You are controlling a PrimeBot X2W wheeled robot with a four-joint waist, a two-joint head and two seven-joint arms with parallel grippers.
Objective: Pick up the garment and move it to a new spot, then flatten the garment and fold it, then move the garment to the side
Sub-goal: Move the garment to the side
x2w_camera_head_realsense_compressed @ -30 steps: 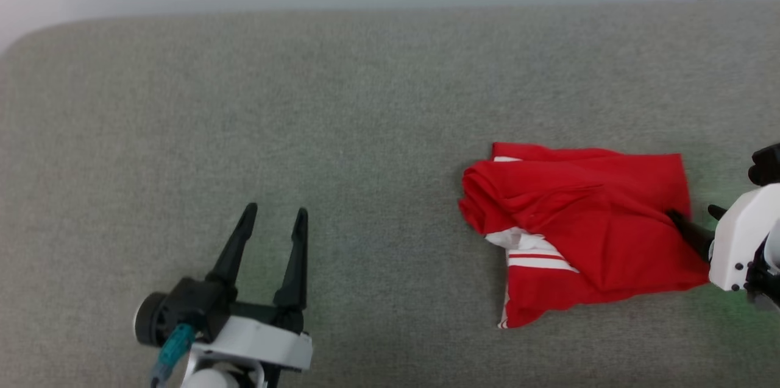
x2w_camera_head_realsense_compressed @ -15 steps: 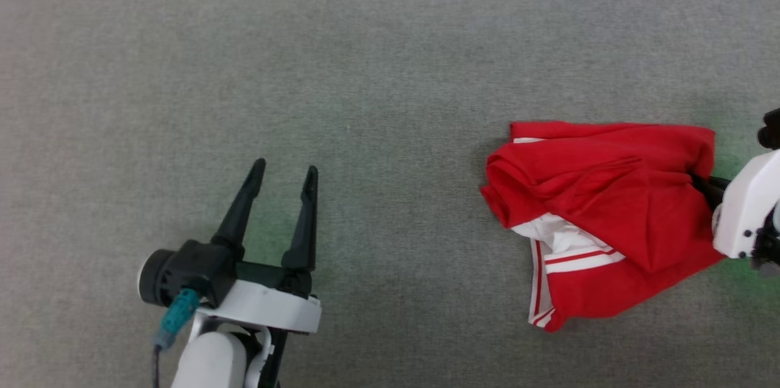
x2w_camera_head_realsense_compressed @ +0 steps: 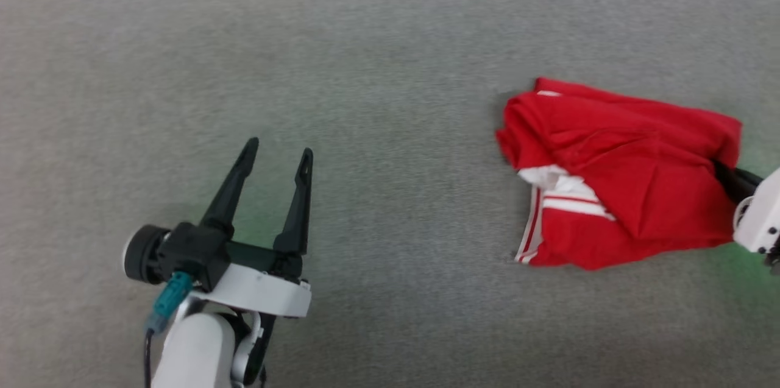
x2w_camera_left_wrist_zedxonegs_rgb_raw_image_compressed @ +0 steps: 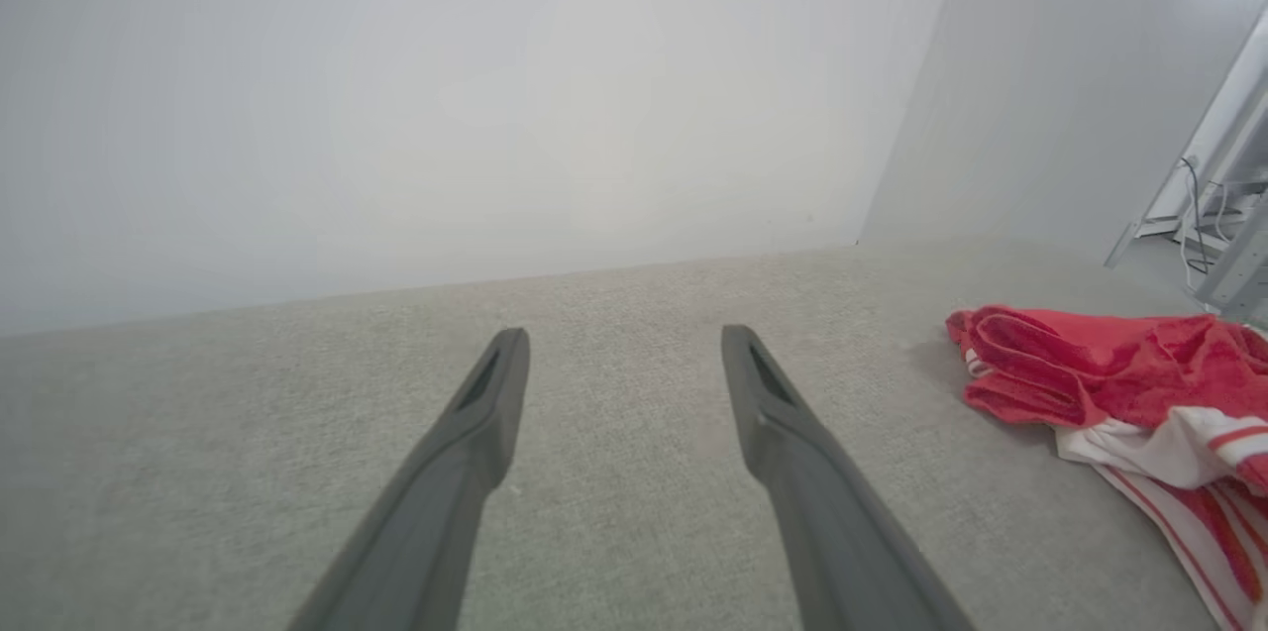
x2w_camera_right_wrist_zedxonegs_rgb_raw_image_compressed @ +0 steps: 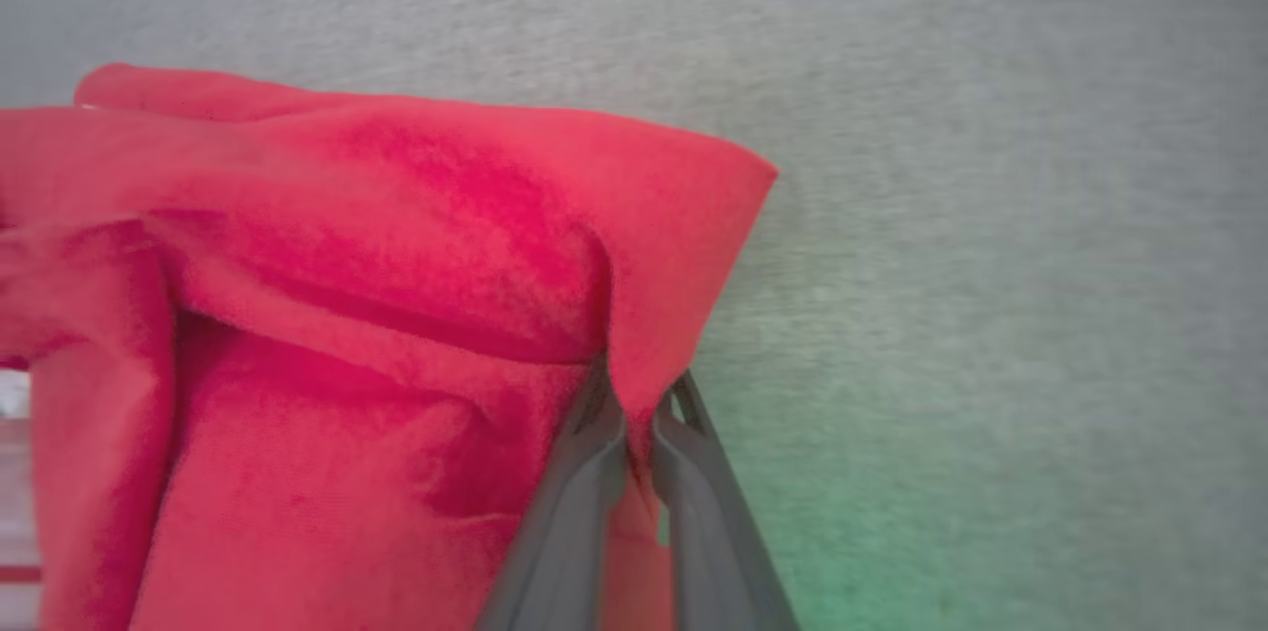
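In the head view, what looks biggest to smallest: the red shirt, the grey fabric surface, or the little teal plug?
Largest: grey fabric surface.
Next: red shirt.
Smallest: teal plug.

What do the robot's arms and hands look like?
The left gripper has two long, pointed black jaws on a black base, a white shell, a pale forearm, and a teal plug with a dark cable. The right gripper has matching dark jaws and a white shell with black screws.
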